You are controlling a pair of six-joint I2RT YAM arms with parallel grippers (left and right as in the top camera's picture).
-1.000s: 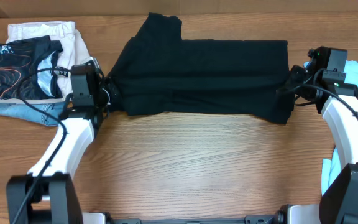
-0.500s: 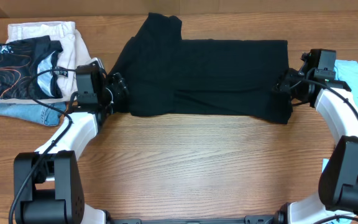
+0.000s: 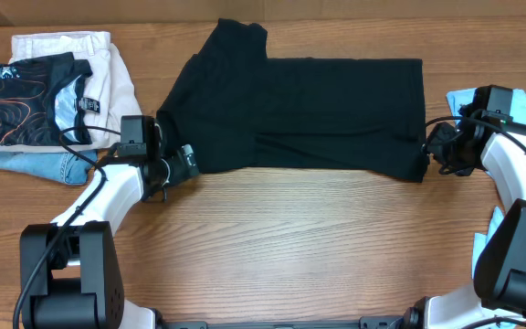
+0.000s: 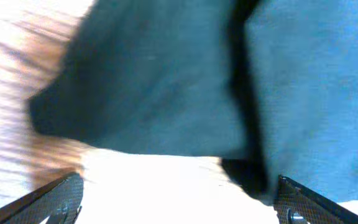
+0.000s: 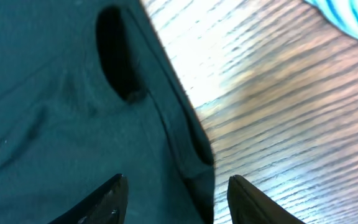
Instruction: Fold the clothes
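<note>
A black garment [image 3: 299, 114] lies folded in a long band across the back middle of the table. Off its left front corner is my left gripper [image 3: 186, 161], whose jaws are wide open and empty in the left wrist view [image 4: 179, 205], with the dark cloth [image 4: 166, 81] just ahead of them. My right gripper [image 3: 433, 148] sits at the garment's right end. Its fingers [image 5: 107, 199] stand apart on either side of the cloth's hem [image 5: 194, 155], which neither finger presses. Its midpoint is marked here: right gripper [image 5: 179, 199].
A pile of folded clothes [image 3: 53, 100] sits at the back left: white, black patterned and denim pieces. Light blue cloth [image 3: 521, 102] lies by the right arm, and some more [image 3: 487, 256] at the right edge. Bare wood table [image 3: 290, 238] fills the front.
Both grippers have opened and let go of the black garment. The left one drew back toward the front, off the cloth's corner. The right one came down and toward the front, staying at the garment's right end.
</note>
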